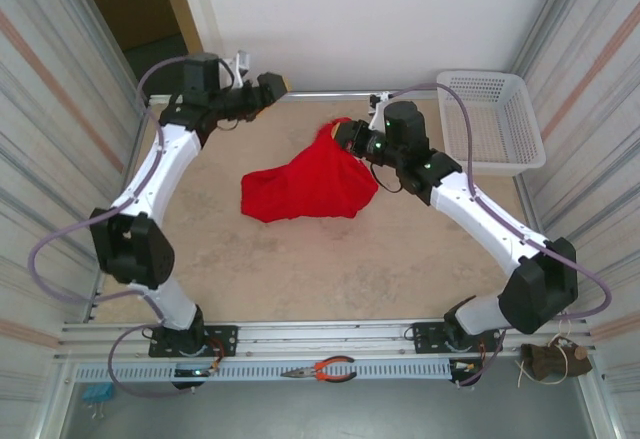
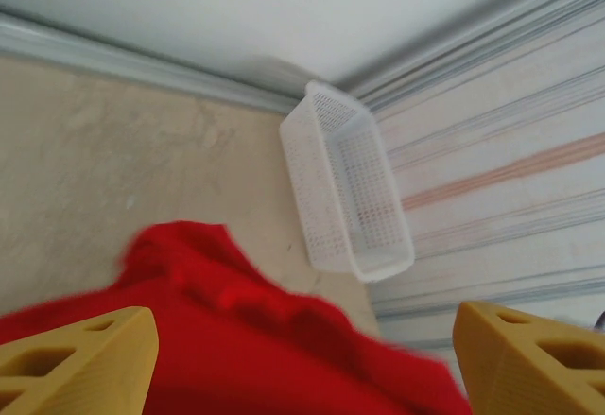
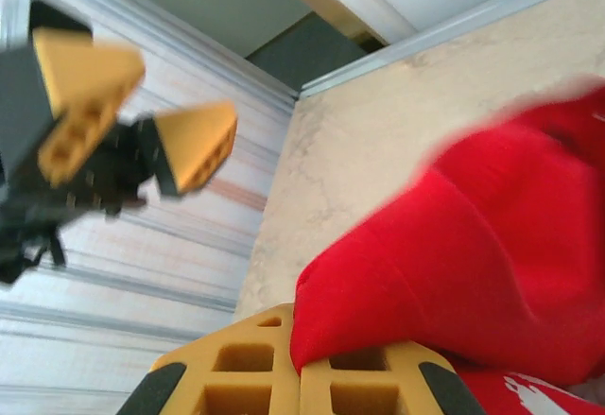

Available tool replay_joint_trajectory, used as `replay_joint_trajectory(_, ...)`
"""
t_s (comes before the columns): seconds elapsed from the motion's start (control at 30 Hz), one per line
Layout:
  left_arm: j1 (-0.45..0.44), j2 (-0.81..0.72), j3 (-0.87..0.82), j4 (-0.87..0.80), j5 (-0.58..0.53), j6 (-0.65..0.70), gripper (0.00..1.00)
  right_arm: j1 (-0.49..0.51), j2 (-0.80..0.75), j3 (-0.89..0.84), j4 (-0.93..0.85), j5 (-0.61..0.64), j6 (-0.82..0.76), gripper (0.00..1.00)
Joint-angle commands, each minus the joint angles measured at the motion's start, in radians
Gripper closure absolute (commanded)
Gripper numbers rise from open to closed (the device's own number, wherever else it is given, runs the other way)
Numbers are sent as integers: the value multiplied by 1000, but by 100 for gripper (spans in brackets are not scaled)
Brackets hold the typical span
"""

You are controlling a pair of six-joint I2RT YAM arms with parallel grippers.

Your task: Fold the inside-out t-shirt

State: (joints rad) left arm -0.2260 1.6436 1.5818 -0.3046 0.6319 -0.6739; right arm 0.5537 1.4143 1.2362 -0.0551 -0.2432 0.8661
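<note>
Left of the white basket (image 1: pixel 490 119), the right gripper (image 3: pixel 301 370) pinched the inside-out t-shirt (image 1: pixel 310 187); its wrist view caught the left gripper (image 3: pixel 184 94) spread wide, farther left of the basket.

The t-shirt (image 1: pixel 305 187) is plain bright red, soft and wrinkled. It is bunched into a loose heap rather than spread flat, and lies about mid-table (image 1: pixel 300 279), a little toward the far side and right of centre. Its far right end is drawn up off the surface into a peak, pinched between the closed fingers of the right gripper (image 1: pixel 345 135), and from there the cloth drapes down and leftward to a wider, rumpled base, with a small white mark (image 3: pixel 529 394) on the fabric close beside the grip.
</note>
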Motion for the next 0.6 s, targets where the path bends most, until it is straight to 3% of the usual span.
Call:
replay_joint_trajectory(0.0, -48, -204, -199, 50, -79, 29, 18, -6, 18, 44, -20, 70, 53, 100)
replay_joint_trajectory(0.13, -264, -400, -486, 142, -375, 14, 19, 3, 11, 36, -40, 133, 78, 100)
replay_joint_trajectory(0.27, -489, -415, -631, 280, -629, -37, 20, 21, -13, 9, -37, 204, 120, 100)
replay_joint_trajectory(0.37, -564, -324, -612, 322, -700, -35, 20, 40, -36, -8, -40, 255, 141, 100)
replay_joint_trajectory(0.57, -579, -153, -468, 309, -713, 16, 19, 66, -75, -21, -51, 304, 153, 100)
